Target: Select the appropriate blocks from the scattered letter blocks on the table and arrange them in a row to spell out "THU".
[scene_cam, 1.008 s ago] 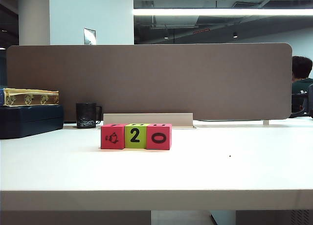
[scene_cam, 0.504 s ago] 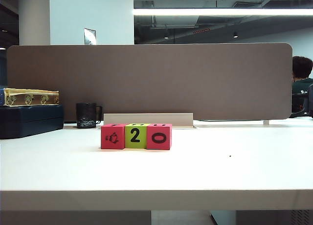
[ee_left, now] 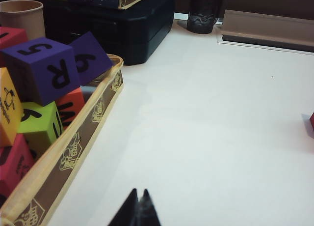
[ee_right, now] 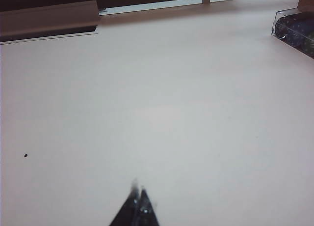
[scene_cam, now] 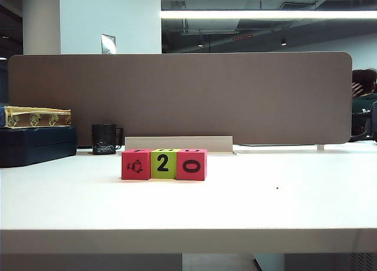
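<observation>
Three letter blocks stand touching in a row on the white table (scene_cam: pixel 247 206): a pinkish-red one with a small picture (scene_cam: pixel 136 165), a lime-green one with "2" (scene_cam: pixel 163 164) and a pinkish-red one with "0" (scene_cam: pixel 191 164). Neither arm shows in the exterior view. In the left wrist view my left gripper (ee_left: pixel 140 191) is shut and empty over bare table, beside an open box of blocks (ee_left: pixel 73 147); a red block edge (ee_left: pixel 312 123) peeks in at the frame's side. In the right wrist view my right gripper (ee_right: pixel 138 189) is shut and empty over bare table.
A black mug (scene_cam: pixel 104 139) and a dark case (scene_cam: pixel 35 146) with a patterned box (scene_cam: pixel 35 116) on top stand back left. A brown partition (scene_cam: pixel 177 94) and beige cable tray (scene_cam: pixel 177 144) close the back. A clear container (ee_right: pixel 297 29) sits far right.
The three blocks have stayed put. Only the person behind the partition at the far right has shifted.
</observation>
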Controlling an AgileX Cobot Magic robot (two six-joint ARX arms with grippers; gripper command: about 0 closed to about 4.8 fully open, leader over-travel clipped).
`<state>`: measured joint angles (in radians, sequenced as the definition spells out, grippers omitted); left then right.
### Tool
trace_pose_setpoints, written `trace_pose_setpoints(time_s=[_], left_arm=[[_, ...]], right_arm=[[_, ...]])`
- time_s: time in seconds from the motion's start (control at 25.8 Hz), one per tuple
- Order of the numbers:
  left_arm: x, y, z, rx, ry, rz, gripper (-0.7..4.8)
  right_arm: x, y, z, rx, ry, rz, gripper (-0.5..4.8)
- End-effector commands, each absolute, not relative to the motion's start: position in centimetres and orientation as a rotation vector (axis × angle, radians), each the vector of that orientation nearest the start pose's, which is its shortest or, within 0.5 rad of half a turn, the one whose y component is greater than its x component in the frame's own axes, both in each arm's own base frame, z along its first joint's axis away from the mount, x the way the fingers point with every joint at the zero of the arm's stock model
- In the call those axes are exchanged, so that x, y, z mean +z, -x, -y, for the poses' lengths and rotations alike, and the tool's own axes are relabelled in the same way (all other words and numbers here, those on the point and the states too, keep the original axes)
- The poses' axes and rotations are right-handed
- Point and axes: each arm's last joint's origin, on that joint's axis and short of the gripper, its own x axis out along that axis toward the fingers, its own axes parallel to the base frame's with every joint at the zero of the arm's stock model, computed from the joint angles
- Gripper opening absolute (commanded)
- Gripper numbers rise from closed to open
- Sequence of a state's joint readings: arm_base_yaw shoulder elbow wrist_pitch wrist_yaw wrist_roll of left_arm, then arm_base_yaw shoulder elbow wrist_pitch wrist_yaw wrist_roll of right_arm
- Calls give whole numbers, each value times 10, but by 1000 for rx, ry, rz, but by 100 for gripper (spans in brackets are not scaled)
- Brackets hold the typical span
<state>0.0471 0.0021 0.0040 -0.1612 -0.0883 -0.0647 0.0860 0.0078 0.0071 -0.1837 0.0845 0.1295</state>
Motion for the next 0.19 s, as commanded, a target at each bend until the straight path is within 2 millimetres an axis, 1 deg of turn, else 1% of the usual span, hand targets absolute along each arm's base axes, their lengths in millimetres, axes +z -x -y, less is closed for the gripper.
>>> trace_pose_setpoints(time_s=[0.04, 0.19], left_arm=[[149, -96, -7, 137, 60, -164, -5], [149, -96, -7, 137, 60, -164, -5]], right_arm=[[147, -96, -6, -6, -112, -172, -8], [147, -96, -6, -6, -112, -172, -8]])
